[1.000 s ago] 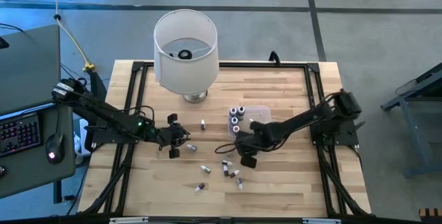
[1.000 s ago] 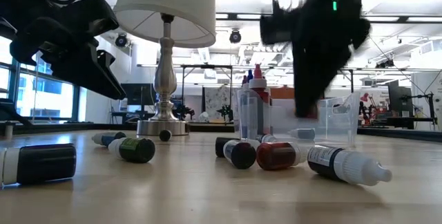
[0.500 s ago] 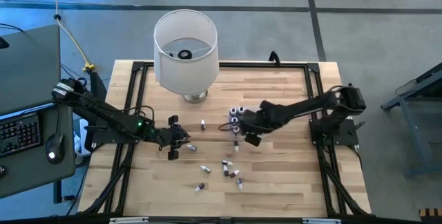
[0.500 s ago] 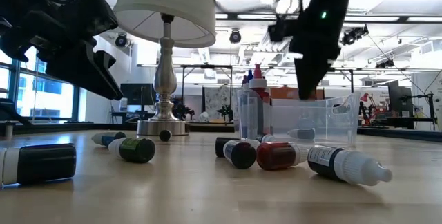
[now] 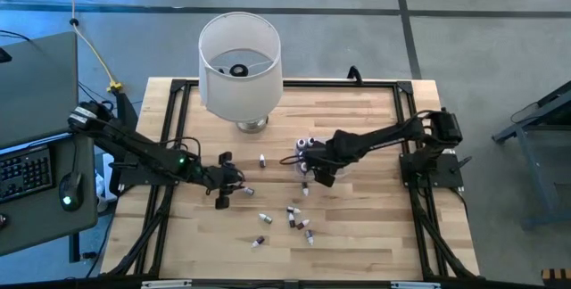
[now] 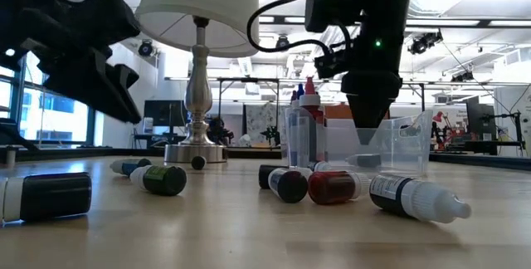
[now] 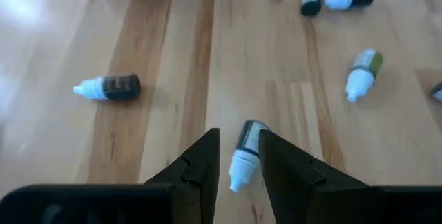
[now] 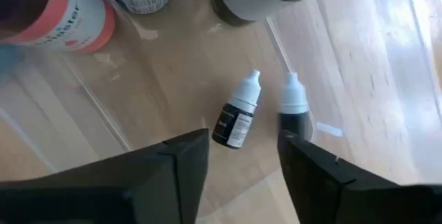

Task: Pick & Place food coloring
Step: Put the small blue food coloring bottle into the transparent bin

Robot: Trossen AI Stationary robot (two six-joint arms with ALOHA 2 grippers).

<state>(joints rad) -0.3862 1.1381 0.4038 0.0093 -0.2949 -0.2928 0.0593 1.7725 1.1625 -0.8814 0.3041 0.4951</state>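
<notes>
Two arms work over the tabletop [image 5: 375, 111]. Toward the left edge, the left gripper [image 7: 238, 156] hangs low with its fingers [image 7: 200, 165] parted in the air above and short of a lying bottle [image 7: 242, 156]. More bottles [image 5: 290, 218] lie scattered toward the front edge. At the middle, the right gripper [image 8: 242, 148] hangs over the tub [image 6: 390, 144], fingers [image 8: 181, 156] released and empty, two small bottles [image 8: 238, 117] lying on the tub floor beneath. A lamp [image 5: 239, 61] stands at the back edge.
</notes>
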